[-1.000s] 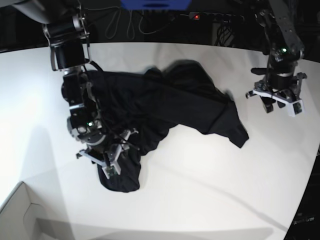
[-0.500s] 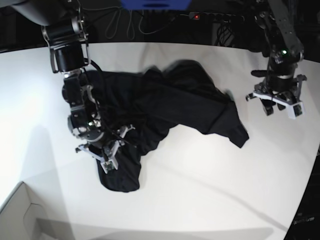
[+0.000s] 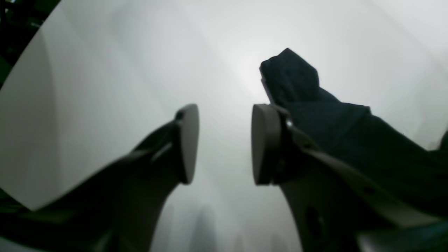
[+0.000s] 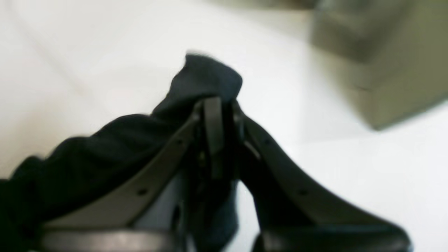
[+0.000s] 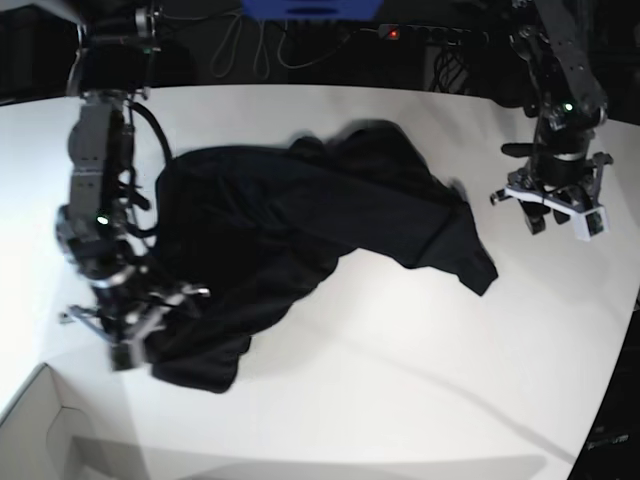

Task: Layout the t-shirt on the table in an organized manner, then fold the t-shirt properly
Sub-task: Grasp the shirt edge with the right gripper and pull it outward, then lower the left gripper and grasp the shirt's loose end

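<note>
The black t-shirt [image 5: 320, 215] lies crumpled across the middle of the white table [image 5: 420, 380], its lower part drawn toward the left. My right gripper [image 5: 133, 340] is at that left end, shut on a bunched fold of the t-shirt [image 4: 206, 82]. In the right wrist view its jaws [image 4: 218, 105] are pressed together with fabric between them. My left gripper [image 5: 558, 218] hovers over bare table beyond the shirt's right end, open and holding nothing. In the left wrist view the dark pads [image 3: 189, 140] of the left gripper [image 3: 224, 140] stand apart over bare table, and a shirt corner [image 3: 290, 77] lies just ahead to the right.
A white box [image 5: 40, 430] sits at the table's near left corner, close to my right gripper, and shows as a grey block [image 4: 385, 63] in the right wrist view. Cables and dark equipment [image 5: 400, 35] line the far edge.
My right gripper has shut on the shirt's lower edge and moved left, dragging that part of the fabric with it. The left arm has barely moved.
</note>
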Tool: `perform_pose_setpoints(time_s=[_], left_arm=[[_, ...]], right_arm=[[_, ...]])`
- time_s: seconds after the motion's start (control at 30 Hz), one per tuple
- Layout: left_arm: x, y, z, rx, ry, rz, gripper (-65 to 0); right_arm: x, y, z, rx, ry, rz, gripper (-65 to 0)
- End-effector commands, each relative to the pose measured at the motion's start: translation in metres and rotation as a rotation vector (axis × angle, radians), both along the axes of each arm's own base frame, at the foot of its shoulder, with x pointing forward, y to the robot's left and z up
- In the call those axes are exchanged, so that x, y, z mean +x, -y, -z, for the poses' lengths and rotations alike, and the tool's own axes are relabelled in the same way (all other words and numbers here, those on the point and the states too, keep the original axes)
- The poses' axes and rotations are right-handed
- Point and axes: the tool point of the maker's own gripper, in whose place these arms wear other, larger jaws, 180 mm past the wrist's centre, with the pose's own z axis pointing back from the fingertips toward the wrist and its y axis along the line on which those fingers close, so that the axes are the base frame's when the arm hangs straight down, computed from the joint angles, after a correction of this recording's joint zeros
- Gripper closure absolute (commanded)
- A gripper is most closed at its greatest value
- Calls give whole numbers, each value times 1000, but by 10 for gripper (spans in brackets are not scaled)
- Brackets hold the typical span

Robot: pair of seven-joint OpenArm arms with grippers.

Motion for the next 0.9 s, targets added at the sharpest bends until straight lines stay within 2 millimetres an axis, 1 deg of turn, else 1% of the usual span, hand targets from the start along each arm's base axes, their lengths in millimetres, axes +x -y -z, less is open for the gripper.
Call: perform_pose_setpoints(time_s=[0.0,0.1,0.13,0.3,0.37,0.43,0.47,0.5,0.6,0.67,0.73,0.8,0.87], left_arm=[[6,-2,-13,19,47,4,-244],[10,4,-16,-41,74,13,-244],[11,6,-16,-56,80,18,-244],[11,10,-17,-103,94,26,-244],[12,11,-17,-106,94,29,-244],[12,12,-17,-108,94,28,-244],[12,13,-16,-110,94,29,-244],[12,13,-16,-111,94,29,-244],[13,14,-16,-116,97,29,-247],[13,16,-16,-124,97,27,-247],[17,22,-17,-152,109,20,-247],[19,26,-16,-169,113,15,-247],[20,30,-8,-190,98,14,-247]], right_arm=[[1,10,-28,-10,87,21,0],[-16,45,-46,-20,140,116,0],[-21,54,-48,-22,147,142,0],[-40,104,-42,-36,126,274,0],[-49,123,-30,-36,93,325,0],[-58,141,-24,-26,79,381,0],[-63,147,-15,-23,53,398,0],[-67,151,-3,-23,19,406,0],[-75,152,30,-16,-73,404,-2],[-82,154,46,-25,-122,399,-46],[-88,154,57,-30,-157,396,-122],[-94,155,60,-34,-167,399,-204],[-99,158,49,-47,-141,411,-282]])
